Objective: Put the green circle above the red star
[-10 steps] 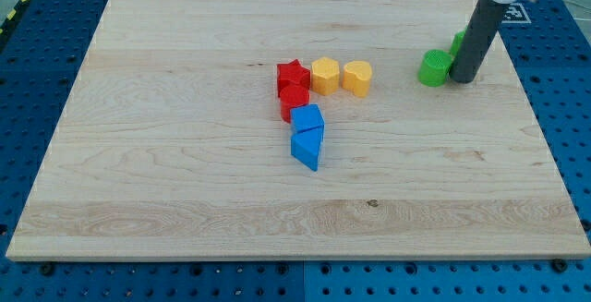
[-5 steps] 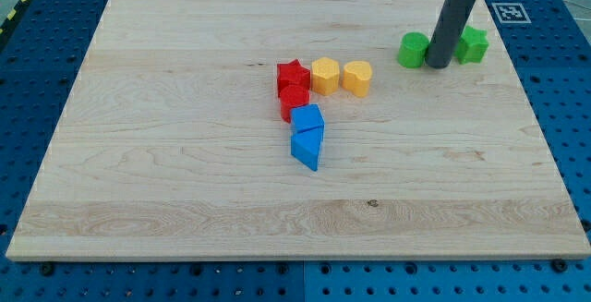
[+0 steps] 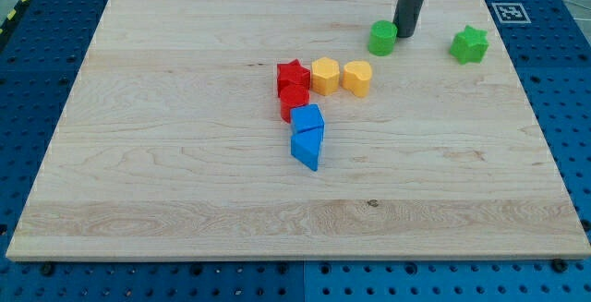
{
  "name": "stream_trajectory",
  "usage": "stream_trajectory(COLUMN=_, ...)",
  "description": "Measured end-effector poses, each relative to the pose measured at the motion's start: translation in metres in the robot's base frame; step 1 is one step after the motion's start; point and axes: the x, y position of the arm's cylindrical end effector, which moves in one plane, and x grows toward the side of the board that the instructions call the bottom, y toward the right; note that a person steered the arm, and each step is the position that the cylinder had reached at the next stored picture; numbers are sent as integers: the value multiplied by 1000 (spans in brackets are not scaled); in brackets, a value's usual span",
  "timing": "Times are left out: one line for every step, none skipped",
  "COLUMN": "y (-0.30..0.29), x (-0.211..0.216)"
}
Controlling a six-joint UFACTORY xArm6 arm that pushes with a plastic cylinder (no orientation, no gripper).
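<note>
The green circle (image 3: 382, 38) lies near the view's top, right of centre. My tip (image 3: 404, 34) touches its right side, the dark rod rising to the view's top edge. The red star (image 3: 293, 75) sits at the board's centre, well to the left of and below the green circle. A red round block (image 3: 294, 101) touches the star from below.
A yellow hexagon (image 3: 325, 76) and a yellow heart-like block (image 3: 357, 78) stand right of the red star. Two blue blocks (image 3: 307, 118) (image 3: 307, 147) lie below the red ones. A green star (image 3: 469, 45) sits at the view's upper right. The wooden board (image 3: 166, 182) lies on a blue pegboard.
My tip has slid up and to the left, pushing the green circle with it away from the green star, which is now uncovered and apart.
</note>
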Motion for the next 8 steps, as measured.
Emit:
stream_trajectory(y=-9, x=28)
stream_trajectory(y=-17, x=30)
stream_trajectory(y=-7, x=25)
stream_trajectory(y=2, x=41)
stream_trajectory(y=-3, x=42)
stream_trajectory(y=-19, x=41)
stream_trajectory(y=-23, x=40)
stream_trajectory(y=-24, x=40)
